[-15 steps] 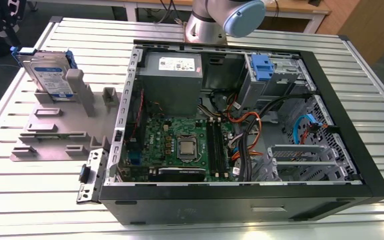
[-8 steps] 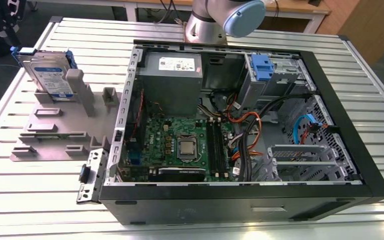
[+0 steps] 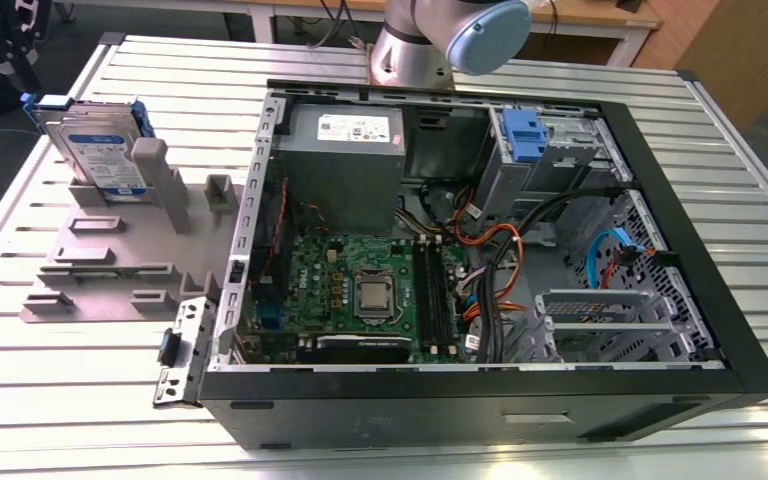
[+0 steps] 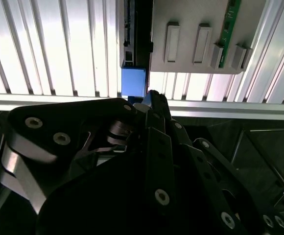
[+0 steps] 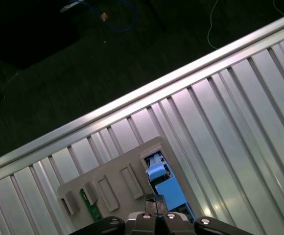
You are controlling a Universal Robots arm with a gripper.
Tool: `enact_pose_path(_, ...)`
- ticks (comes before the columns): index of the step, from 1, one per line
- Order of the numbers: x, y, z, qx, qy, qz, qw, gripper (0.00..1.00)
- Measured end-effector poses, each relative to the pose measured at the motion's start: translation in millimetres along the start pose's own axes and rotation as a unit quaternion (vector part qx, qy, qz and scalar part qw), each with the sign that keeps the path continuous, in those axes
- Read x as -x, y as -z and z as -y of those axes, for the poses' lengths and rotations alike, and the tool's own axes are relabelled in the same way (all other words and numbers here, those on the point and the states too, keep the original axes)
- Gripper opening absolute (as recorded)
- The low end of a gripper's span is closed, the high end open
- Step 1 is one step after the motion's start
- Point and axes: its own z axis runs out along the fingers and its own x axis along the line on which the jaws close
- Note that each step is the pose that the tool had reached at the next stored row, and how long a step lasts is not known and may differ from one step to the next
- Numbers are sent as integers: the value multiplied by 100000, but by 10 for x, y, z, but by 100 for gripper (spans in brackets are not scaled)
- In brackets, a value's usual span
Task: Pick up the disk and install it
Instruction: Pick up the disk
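Observation:
The disk [image 3: 97, 150], a silver drive with a white-and-blue label in a blue caddy, stands upright in a grey holder [image 3: 104, 260] on the table at the exterior view's left. In both wrist views I look down on the disk's blue edge [image 4: 133, 82] [image 5: 162, 186] in the holder's slot. My black gripper [image 4: 149, 98] [image 5: 154, 210] hangs just above it, apart from it. Its fingers are shut together with nothing between them.
An open computer case [image 3: 491, 250] lies at the exterior view's right, with a motherboard, a grey power-supply box [image 3: 344, 150] and a drive bay with a blue part [image 3: 524, 135]. The arm's base [image 3: 444, 35] stands behind the case. The ribbed table's edge [image 5: 132, 100] borders dark floor.

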Motion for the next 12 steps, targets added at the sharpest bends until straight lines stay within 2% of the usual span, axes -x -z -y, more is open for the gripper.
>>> enact_pose_path(12,0,0,0,-34,881,-34,99996,11)
